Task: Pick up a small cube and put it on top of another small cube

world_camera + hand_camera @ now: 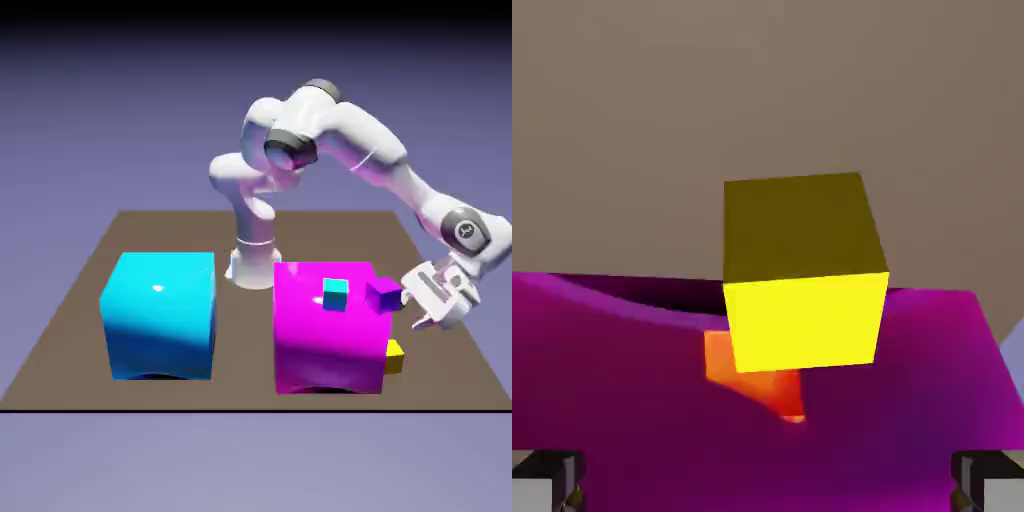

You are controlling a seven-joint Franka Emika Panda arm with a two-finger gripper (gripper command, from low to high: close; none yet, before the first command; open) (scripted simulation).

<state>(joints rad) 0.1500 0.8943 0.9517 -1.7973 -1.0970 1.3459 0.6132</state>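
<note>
fingers (768,485) apart, empty | hand view: yellow cube (802,275) against magenta block (632,400) | exterior only: cyan block (160,315)

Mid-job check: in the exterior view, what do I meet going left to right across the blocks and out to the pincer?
Big cyan block → big magenta block → tiny cyan cube on top of it → tiny purple cube at its right top edge → tiny yellow cube low beside the magenta block → open pincer.

Yellow cube (395,357) mostly hidden behind magenta block (325,335).
</note>
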